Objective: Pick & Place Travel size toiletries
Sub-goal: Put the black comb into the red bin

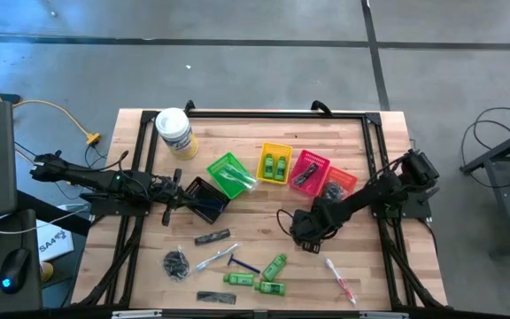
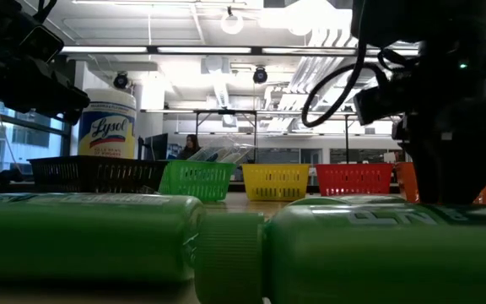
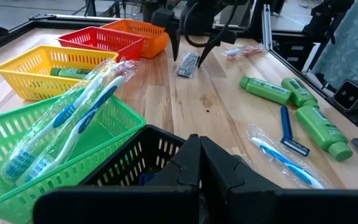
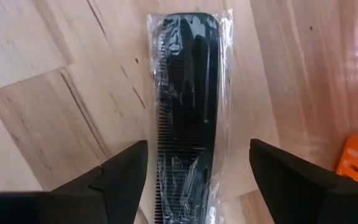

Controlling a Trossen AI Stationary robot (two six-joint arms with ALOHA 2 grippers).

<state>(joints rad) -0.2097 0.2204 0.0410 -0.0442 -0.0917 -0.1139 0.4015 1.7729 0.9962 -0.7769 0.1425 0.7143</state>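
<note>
A black comb in a clear wrapper (image 4: 188, 112) lies flat on the wooden table, also seen in the left wrist view (image 3: 188, 64). My right gripper (image 4: 197, 163) (image 1: 301, 229) points down over it, open, one finger on either side of the comb and clear of it. My left gripper (image 3: 201, 163) (image 1: 170, 209) waits shut beside the black basket (image 1: 206, 199) at the left. Loose toiletries lie near the front edge: green bottles (image 1: 275, 265), a blue razor (image 1: 243, 264), toothbrushes (image 1: 212, 260), combs (image 1: 212, 237) and a dark mesh bundle (image 1: 176, 264).
Green (image 1: 230, 175), yellow (image 1: 275, 163), red (image 1: 309, 171) and orange (image 1: 339, 183) baskets stand in a row behind the right gripper, each holding items. A white-lidded tub (image 1: 175, 133) stands at the back left. A red-handled toothbrush (image 1: 340, 278) lies front right. Bare wood lies mid-table.
</note>
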